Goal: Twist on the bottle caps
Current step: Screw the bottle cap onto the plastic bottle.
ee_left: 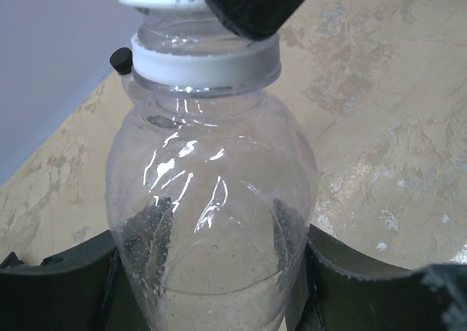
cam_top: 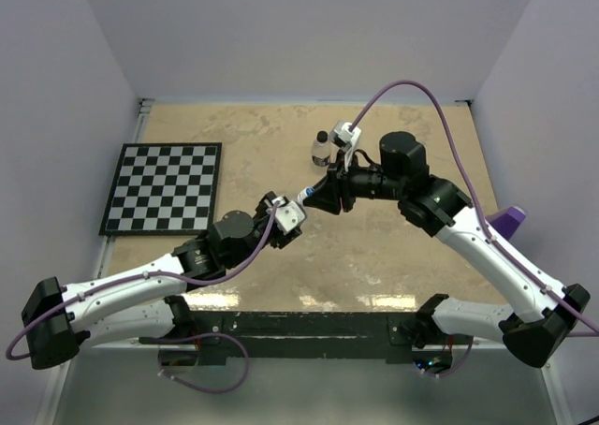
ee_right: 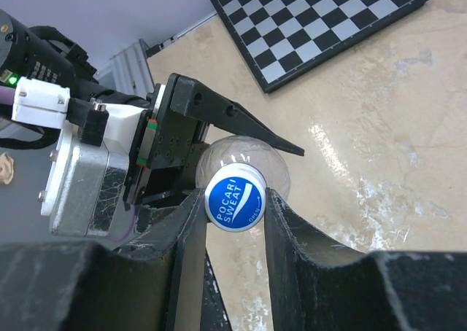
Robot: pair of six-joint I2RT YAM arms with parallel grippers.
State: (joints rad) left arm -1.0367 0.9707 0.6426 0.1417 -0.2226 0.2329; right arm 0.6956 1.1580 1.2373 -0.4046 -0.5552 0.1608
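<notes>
Well, at centre frame the left gripper [cam_top: 288, 210] clamps the bottle [ee_left: 211, 200] while the right gripper [cam_top: 315, 196] pinches its blue cap [ee_right: 233, 200]; any tilt could cross-thread it.

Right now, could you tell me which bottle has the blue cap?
The bottle both grippers hold: the left gripper clamps its body, the right gripper pinches its blue cap. The other bottle stands alone, black-capped.
</notes>
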